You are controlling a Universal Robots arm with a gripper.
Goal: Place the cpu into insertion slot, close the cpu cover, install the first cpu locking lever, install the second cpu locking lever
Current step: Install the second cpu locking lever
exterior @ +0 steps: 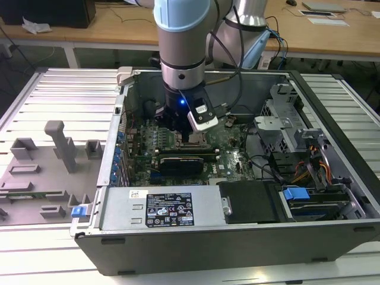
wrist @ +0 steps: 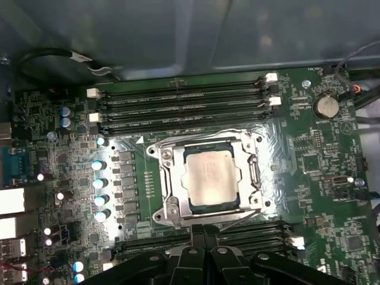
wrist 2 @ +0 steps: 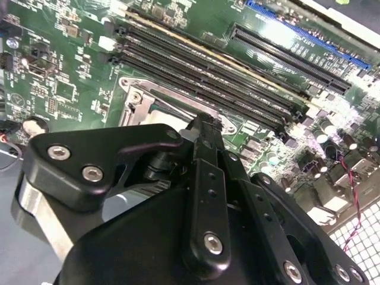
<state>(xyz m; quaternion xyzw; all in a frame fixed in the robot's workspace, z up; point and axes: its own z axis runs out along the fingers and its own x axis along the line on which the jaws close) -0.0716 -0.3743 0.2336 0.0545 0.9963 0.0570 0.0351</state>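
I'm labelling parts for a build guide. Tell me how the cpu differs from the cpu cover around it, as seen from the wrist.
In the first wrist view, the cpu is a solid, dull silver-grey square plate, while the cpu cover is an open metal frame with a square window. The cpu is smaller and sits inside that window; the cpu cover surrounds it. Both are square, metallic and lie flat on the green motherboard.

The open case walls in the motherboard on every side, so the only way in is from above. Over the insertion slot the cpu cover lies flat around the cpu, leaving clear room overhead. Black memory slots flank it on two sides. Towards the exterior view's right, a drive cage and loose cables crowd the case. The gripper hangs just beside the slot's edge.
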